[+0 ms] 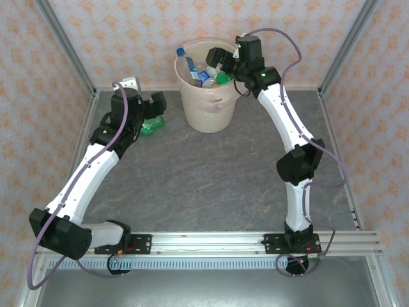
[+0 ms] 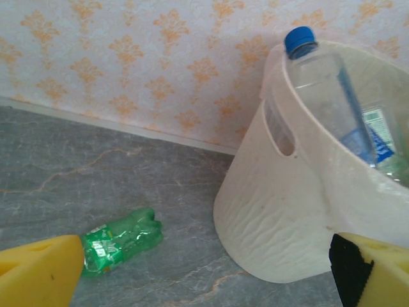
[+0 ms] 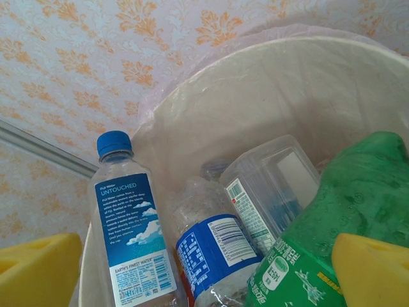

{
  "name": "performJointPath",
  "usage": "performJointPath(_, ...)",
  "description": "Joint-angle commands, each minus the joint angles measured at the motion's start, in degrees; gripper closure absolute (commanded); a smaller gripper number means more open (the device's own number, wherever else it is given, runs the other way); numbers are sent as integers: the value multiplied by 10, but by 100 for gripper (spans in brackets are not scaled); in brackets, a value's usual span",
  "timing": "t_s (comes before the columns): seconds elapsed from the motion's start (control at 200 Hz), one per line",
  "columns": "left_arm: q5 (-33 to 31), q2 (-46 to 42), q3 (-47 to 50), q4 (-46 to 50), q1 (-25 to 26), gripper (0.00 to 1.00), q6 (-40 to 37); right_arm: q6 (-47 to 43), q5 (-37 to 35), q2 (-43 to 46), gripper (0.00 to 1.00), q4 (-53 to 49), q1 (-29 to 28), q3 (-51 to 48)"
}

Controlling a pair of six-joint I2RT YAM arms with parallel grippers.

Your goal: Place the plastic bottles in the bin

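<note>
Grey marbled tabletop (image 1: pixel 204 185) stretches away from you, closed in by pale wallpaper (image 1: pixel 128 38) printed with orange flowers. Nearest you, a metal rail (image 1: pixel 211 242) carries both arm bases.

Your left arm (image 1: pixel 89 173) reaches up the left side of the table. The left gripper (image 1: pixel 155 105) hangs released, its yellow fingers (image 2: pixel 38 275) spread wide with nothing between them. Just beyond it, a green bottle (image 1: pixel 151 125) lies on its side on the table, apart from the fingers and a little left of the bin (image 1: pixel 204 102). In the left wrist view, that green bottle (image 2: pixel 121 240) rests on the grey surface, with the cream bin (image 2: pixel 275 211) standing to its right.

Your right arm (image 1: pixel 291 125) stretches up the right side to the far end of the table. The right gripper (image 1: pixel 216 61) hovers over the mouth of the bin, its fingers apart and grasping nothing.

Looking down from the right wrist, you see the bin's inner wall (image 3: pixel 268 96) and several bottles inside. A clear blue-capped bottle (image 3: pixel 131 217) stands upright at the left. Beside it are a clear bottle with a dark blue label (image 3: pixel 214 249) and a squarish clear bottle (image 3: pixel 268 185). A second green bottle (image 3: pixel 345 211) lies at the right, partly behind one yellow finger (image 3: pixel 370 268).
</note>
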State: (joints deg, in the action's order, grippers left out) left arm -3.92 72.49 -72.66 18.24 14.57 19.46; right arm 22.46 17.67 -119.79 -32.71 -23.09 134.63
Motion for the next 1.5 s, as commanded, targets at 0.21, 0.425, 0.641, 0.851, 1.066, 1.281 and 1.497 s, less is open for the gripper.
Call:
performJointPath(0.21, 21, 51, 61, -90, -59, 1, -11, -7, 4, 84, 0, -8, -2, 20)
performJointPath(0.425, 42, 119, 80, -168, -101, 1, -2, -21, 3, 165, 0, -5, -15, -66)
performJointPath(0.641, 88, 202, 75, -222, -159, 1, 27, -29, -19, 271, 0, 27, -38, -202)
performJointPath(0.851, 151, 296, 52, -222, -204, 1, 44, -28, -52, 348, 0, 51, -43, -303)
performJointPath(1.066, 177, 339, 46, -211, -208, 1, 21, -25, -69, 387, 0, 62, -44, -359)
performJointPath(1.281, 243, 316, 100, -233, -207, 5, 44, -22, -75, 401, 0, 73, -43, -390)
performJointPath(1.497, 281, 276, 157, -247, -205, 8, 54, -18, -68, 401, 0, 82, -43, -407)
